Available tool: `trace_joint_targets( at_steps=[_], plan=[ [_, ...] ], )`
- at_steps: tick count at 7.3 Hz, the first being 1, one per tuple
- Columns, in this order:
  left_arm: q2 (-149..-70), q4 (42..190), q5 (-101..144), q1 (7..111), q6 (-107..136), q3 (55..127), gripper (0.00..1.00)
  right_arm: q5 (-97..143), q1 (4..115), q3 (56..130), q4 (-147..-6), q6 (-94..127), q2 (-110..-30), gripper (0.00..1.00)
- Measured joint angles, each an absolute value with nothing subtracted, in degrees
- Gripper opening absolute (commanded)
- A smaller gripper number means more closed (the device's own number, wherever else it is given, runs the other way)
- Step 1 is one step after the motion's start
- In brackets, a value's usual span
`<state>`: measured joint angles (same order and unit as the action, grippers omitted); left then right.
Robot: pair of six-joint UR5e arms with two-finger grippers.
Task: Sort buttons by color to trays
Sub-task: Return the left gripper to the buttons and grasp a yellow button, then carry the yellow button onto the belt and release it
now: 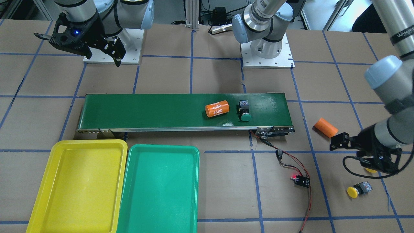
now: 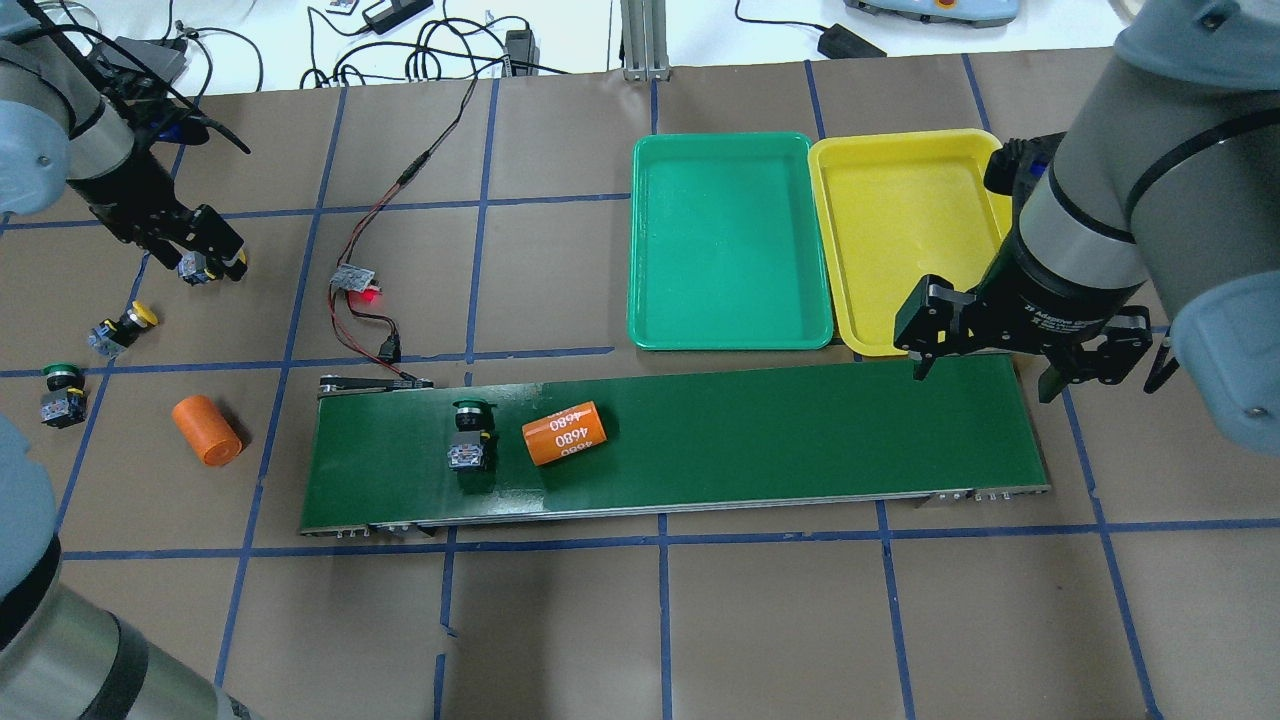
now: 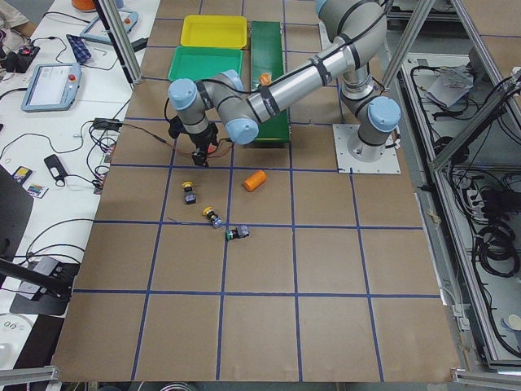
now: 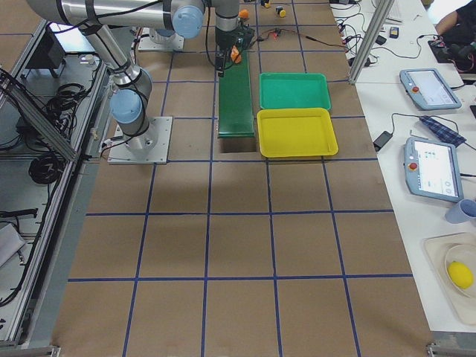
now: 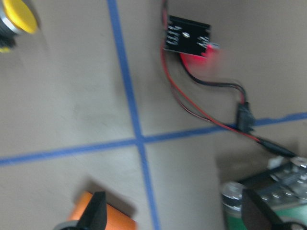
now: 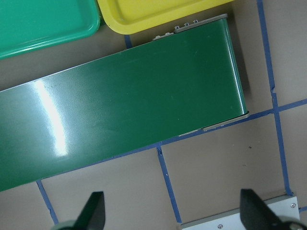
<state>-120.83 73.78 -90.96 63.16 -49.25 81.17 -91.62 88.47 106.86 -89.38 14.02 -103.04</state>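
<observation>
A green button [image 1: 245,111] [image 2: 470,435] lies on the conveyor belt beside an orange 4680 cylinder [image 1: 217,108]. A yellow button [image 2: 122,328] [image 1: 358,189] and a second green button [image 2: 60,392] lie on the table at the robot's far left. Another yellow button [image 2: 205,268] lies just under my left gripper [image 2: 205,250] [image 5: 175,218], which hangs above the table, open and empty. My right gripper [image 2: 985,360] [image 6: 173,215] is open and empty above the belt's right end. The green tray [image 2: 730,240] and the yellow tray [image 2: 900,230] sit side by side beyond the belt, both empty.
The dark-green conveyor belt [image 2: 800,440] runs across the middle. A plain orange cylinder [image 2: 207,430] lies on the table off its left end. A small circuit board with a red light [image 2: 355,280] and its red-black wires lie between the left gripper and the belt.
</observation>
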Motion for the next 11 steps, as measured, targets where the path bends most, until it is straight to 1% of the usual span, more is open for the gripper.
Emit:
trace_joint_targets(
  at_steps=[2,3,4,5,6,8,9,11],
  plan=[
    [-129.3,63.1,-91.1,60.6,-64.6,77.7,1.0,-92.0,88.5,106.9,-89.2,14.3,-103.3,1.0],
    [-131.6,60.4,-91.1,60.1,-69.9,77.3,1.0,-92.0,88.5,106.9,-89.1,14.3,-103.4,1.0],
    [-132.8,59.4,-91.1,60.0,-73.8,77.1,0.75,-92.1,88.5,107.0,-88.9,14.2,-103.3,1.0],
    [-133.5,59.0,-91.0,59.9,-75.9,77.2,0.12,-92.0,88.5,107.1,-88.8,14.1,-103.3,1.0],
    [-133.8,58.9,-91.1,59.9,-76.6,77.4,0.0,-92.0,88.5,107.3,-88.7,14.1,-103.4,1.0],
    [-132.0,61.1,-91.2,60.2,-74.3,79.7,0.0,-92.0,88.5,108.3,-88.9,13.9,-103.2,1.0],
    [-129.6,63.6,-91.2,60.4,-70.5,81.5,0.0,-92.0,88.5,109.0,-89.2,13.8,-103.0,1.0],
    [-121.3,69.8,-90.8,62.0,-59.0,87.2,0.0,-92.0,88.4,109.5,-89.4,13.6,-102.8,1.0]
  ],
)
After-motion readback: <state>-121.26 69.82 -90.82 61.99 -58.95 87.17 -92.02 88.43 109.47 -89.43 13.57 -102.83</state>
